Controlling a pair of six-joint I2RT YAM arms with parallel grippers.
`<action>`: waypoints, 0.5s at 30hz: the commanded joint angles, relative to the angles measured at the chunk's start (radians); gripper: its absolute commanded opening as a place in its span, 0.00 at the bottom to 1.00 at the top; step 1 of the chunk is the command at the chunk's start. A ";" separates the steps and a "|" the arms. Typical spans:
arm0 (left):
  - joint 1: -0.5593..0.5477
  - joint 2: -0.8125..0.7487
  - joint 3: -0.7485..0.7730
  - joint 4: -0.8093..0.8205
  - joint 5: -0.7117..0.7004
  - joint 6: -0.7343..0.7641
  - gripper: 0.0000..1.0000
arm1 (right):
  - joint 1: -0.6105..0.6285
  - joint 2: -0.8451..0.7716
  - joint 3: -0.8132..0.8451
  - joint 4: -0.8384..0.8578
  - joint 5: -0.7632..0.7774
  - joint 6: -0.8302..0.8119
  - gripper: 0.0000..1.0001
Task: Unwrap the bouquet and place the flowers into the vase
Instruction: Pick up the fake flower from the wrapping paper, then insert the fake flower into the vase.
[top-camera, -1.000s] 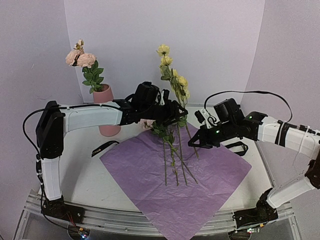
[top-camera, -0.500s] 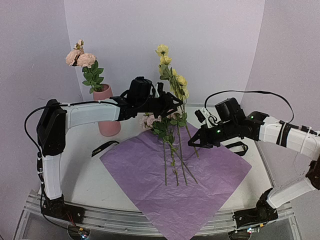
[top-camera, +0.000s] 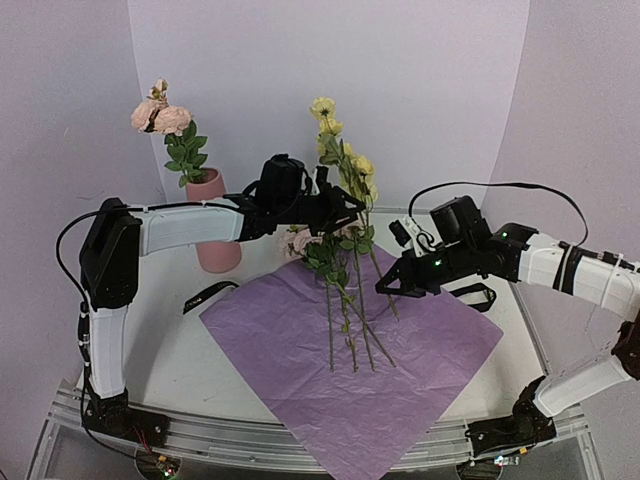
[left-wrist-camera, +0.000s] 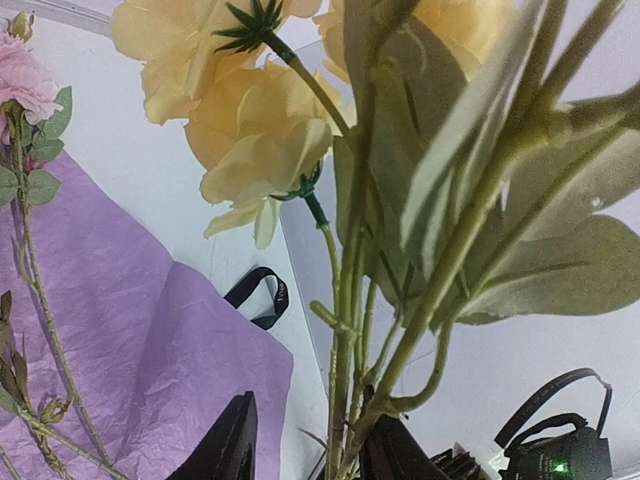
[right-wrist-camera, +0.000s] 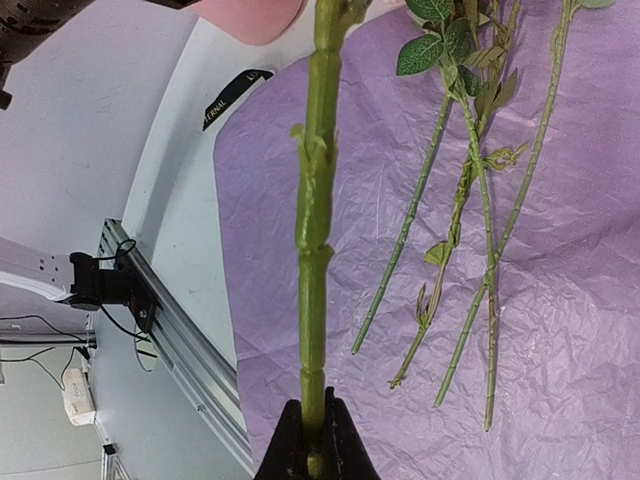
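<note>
Right of the vase (top-camera: 212, 215), the left hand (left-wrist-camera: 310, 450) has narrowed, half open, around the yellow flowers (top-camera: 345, 165). The right hand (right-wrist-camera: 318, 440) pinches one stem (right-wrist-camera: 315, 200): handover seems near.

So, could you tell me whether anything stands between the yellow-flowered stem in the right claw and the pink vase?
Yes: the left arm's white forearm stretches across in front of the tall matte pink vase, between it and the yellow-bloomed green stem in the right claw. A pink-bloomed leafy stem stands in the vase's mouth.
</note>
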 joint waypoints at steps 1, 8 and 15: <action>0.002 0.010 0.047 0.036 0.044 -0.019 0.37 | 0.005 -0.033 -0.003 0.026 -0.027 -0.014 0.00; -0.001 -0.015 0.033 0.036 0.048 -0.015 0.62 | 0.005 -0.048 -0.023 0.026 -0.012 -0.004 0.00; -0.004 -0.071 -0.015 0.038 0.013 0.004 0.62 | 0.004 -0.058 -0.037 0.027 -0.023 -0.002 0.00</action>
